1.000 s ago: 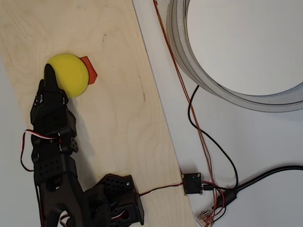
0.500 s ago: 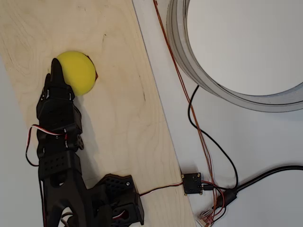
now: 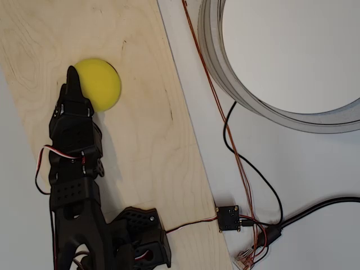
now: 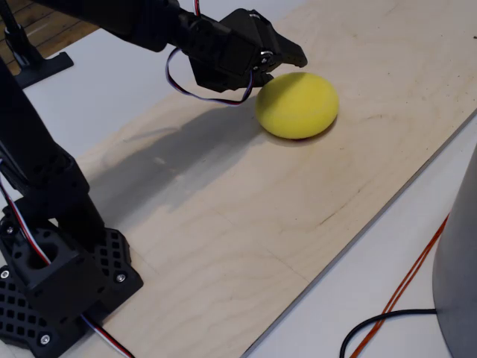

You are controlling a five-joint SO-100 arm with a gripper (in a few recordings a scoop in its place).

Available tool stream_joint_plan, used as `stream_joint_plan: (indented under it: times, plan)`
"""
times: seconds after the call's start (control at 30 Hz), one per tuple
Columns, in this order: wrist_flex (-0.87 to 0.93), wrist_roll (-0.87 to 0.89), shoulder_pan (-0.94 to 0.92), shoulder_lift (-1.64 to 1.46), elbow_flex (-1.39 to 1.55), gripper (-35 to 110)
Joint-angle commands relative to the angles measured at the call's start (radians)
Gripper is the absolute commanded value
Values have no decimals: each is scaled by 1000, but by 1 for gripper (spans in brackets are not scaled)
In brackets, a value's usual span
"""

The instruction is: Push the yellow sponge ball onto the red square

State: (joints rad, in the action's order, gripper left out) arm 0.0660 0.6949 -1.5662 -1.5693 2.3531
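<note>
The yellow sponge ball (image 3: pixel 99 83) sits on the pale plywood board (image 3: pixel 140 140) that lies on the white tabletop (image 3: pixel 315 169), toward the board's far-left part in the overhead view. No red square shows in either view; judging by the task, the patch probably lies hidden under the ball, though that cannot be confirmed from these pictures.

The black arm's claw (image 3: pixel 72 76) comes in from the near-left in the overhead view, its pointed tip touching the ball's left edge. In the fixed view the claw (image 4: pixel 287 58) sits against the ball's (image 4: pixel 297 104) upper far-left side. It is part open, and it holds nothing: it works as a pusher, with the tip laid against the foam.

The step in hand looks like the tail of the push, with the ball at or very near its goal. The next move calls for checking that the ball truly covers the patch; if so, the claw should ease back the way it came without dragging or nudging the foam. Any extra shove risks rolling the light ball past the mark toward the board's right edge.

Off the board, to the right, lie a large grey ring (image 3: pixel 270 107), orange and black cables (image 3: pixel 236 157) and a small black module (image 3: pixel 229 217).
</note>
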Motion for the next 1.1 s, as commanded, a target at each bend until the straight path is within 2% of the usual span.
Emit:
stream_joint_plan:
  times: [0.0,0.37,0.77,1.07]
  plan:
    - [-6,3,-28,-6,-18,19]
    - [-6,21,-17,-20,-17,19]
    - [-3,63,46,-222,-20,19]
    - [-5,-144,-38,-288,-149,15]
